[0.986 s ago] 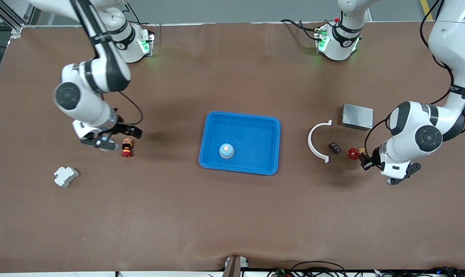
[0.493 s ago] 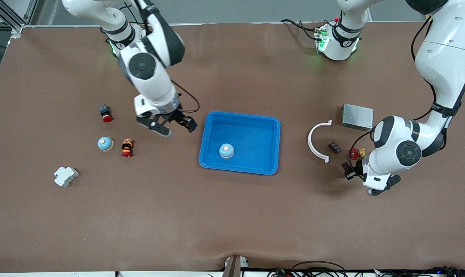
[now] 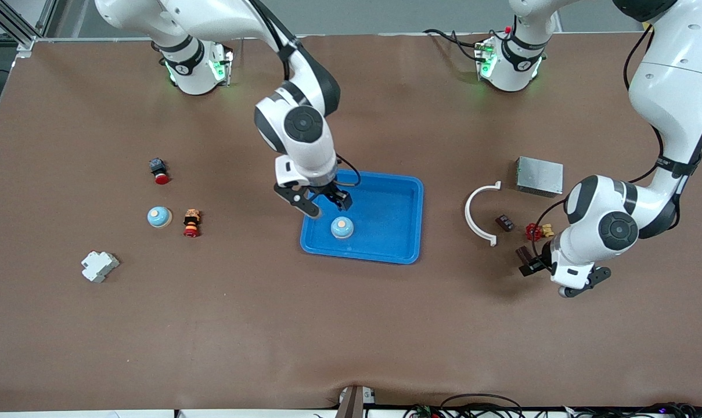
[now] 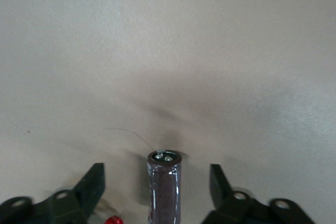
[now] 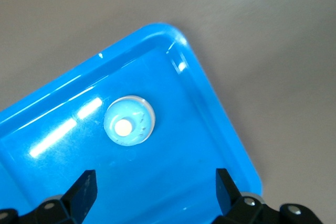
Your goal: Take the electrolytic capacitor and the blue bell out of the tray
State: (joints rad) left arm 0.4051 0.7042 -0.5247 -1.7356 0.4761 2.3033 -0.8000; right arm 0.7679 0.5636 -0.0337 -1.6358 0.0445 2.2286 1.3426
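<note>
The right gripper [image 3: 320, 204] hangs over the blue plastic tray [image 3: 406, 187] at mid-table, above the tray's edge toward the right arm's end, its jaws spread wide with nothing between them. Inside the tray, close to the edge nearer the front camera, sits a small light-blue dome-shaped bell [image 3: 341, 227] with a pale button on top; the right wrist view shows this bell [image 5: 128, 124] resting on the tray floor ahead of the parted fingers.

The left gripper [image 3: 545, 277] is low over the brown table [image 3: 351, 325] toward the left arm's end. Its jaws stand wide apart, and the left wrist view shows the dark cylindrical capacitor [image 4: 164, 186] on its side between the fingers, touching neither; in the front view the capacitor [image 3: 523, 254] lies on the table just beside the gripper.

Near it lie a red valve handle [image 3: 533, 231], a small dark block [image 3: 505, 222], a white curved plastic arc [image 3: 478, 213] and a grey metal box [image 3: 539, 176].

Toward the right arm's end lie a second light-blue bell [image 3: 159, 216], a small red-and-yellow figure [image 3: 191, 223], a red push-button [image 3: 159, 171] and a white plastic block [image 3: 99, 266]
</note>
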